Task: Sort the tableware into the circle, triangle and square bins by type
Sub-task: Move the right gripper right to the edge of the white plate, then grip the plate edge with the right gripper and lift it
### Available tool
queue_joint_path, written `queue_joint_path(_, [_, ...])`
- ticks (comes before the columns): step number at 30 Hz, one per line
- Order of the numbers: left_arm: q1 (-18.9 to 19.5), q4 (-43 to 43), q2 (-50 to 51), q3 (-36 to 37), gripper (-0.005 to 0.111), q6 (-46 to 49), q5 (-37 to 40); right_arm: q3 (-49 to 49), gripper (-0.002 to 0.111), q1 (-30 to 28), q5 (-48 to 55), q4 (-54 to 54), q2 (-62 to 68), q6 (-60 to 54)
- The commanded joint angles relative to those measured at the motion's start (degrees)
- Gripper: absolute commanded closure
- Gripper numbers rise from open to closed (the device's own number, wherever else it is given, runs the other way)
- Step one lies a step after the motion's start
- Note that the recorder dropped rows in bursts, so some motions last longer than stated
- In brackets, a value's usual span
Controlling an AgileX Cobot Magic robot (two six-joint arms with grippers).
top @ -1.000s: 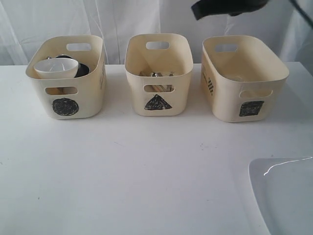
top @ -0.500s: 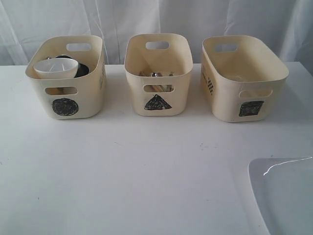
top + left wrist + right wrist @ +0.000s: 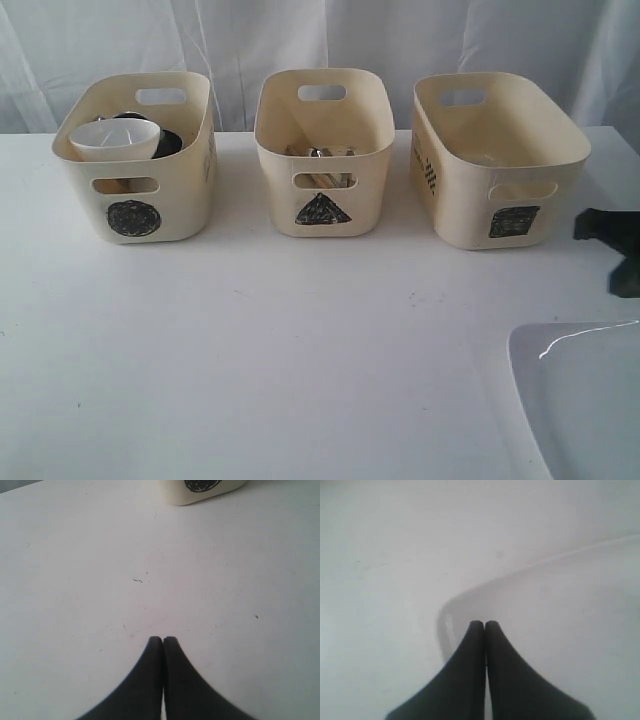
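Right end effector (image 3: 484, 624) pinched shut, empty, over a corner of the plate (image 3: 545, 630), left end effector (image 3: 163, 639) likewise shut over bare surface (image 3: 100, 580); bowl (image 3: 115, 140) in circle bin (image 3: 180, 200) at 10 o'clock, cutlery (image 3: 320, 152) in triangle bin (image 3: 280, 205) at 12, plate at 5 o'clock not yet in square bin (image 3: 460, 205) at 2.

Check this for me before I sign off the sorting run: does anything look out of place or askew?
The large white plate lies on the table at the exterior view's lower right, outside every bin; the square bin looks empty. The small white bowl perches high in the circle bin. Nothing looks spilled or broken.
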Motion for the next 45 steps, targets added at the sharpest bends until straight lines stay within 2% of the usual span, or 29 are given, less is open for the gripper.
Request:
queue_joint_path(1, [0.08, -0.48, -0.22, 0.12, 0.107, 0.05, 0.15, -0.13, 0.108, -0.71, -7.19, 22.75, 1.08, -15.80])
queue_joint_path(4, [0.08, -0.48, -0.22, 0.12, 0.107, 0.05, 0.15, 2.16, 0.108, -0.71, -14.16, 29.43, -2.48, -16.27])
queue_joint_path(8, [0.08, -0.48, -0.22, 0.12, 0.107, 0.05, 0.15, 7.16, 0.108, -3.46, -15.58, 27.62, -6.96, -20.75])
queue_joint_path(15, [0.08, -0.48, -0.22, 0.12, 0.107, 0.05, 0.15, 12.07, 0.108, -22.05, -9.43, 25.84, -6.87, -21.95])
queue_joint_path(17, [0.08, -0.48, -0.22, 0.12, 0.107, 0.05, 0.15, 12.07, 0.108, -25.61, -6.76, 25.84, -7.15, -23.52])
queue_joint_path(21, [0.08, -0.48, -0.22, 0.12, 0.107, 0.05, 0.15, 12.07, 0.108, -27.55, 1.89, 23.62, -8.29, -23.26])
queue_joint_path(26, [0.08, -0.48, -0.22, 0.12, 0.107, 0.05, 0.15, 12.07, 0.107, -27.55, 2.88, 20.50, -9.22, -23.88])
queue_joint_path(29, [0.08, -0.48, -0.22, 0.12, 0.107, 0.05, 0.15, 11.96, 0.093, -27.55, 4.03, 19.53, -9.35, -28.78])
queue_joint_path(35, [0.08, -0.48, -0.22, 0.12, 0.107, 0.05, 0.15, 11.96, 0.043, -27.45, 3.19, 19.38, -9.01, -31.78])
queue_joint_path(36, [0.08, -0.48, -0.22, 0.12, 0.107, 0.05, 0.15, 11.96, 0.038, -27.45, 2.70, 19.28, -8.98, -31.78])
queue_joint_path(41, [0.08, -0.48, -0.22, 0.12, 0.107, 0.05, 0.15, 11.96, 0.035, -27.45, -1.79, 12.80, -7.50, -28.31])
queue_joint_path(42, [0.08, -0.48, -0.22, 0.12, 0.107, 0.05, 0.15, 11.96, 0.035, -27.45, -2.41, 10.06, -7.16, -24.99])
queue_joint_path(45, [0.08, -0.48, -0.22, 0.12, 0.107, 0.05, 0.15, 11.96, 0.035, -27.45, -1.76, -6.17, -6.14, -5.73])
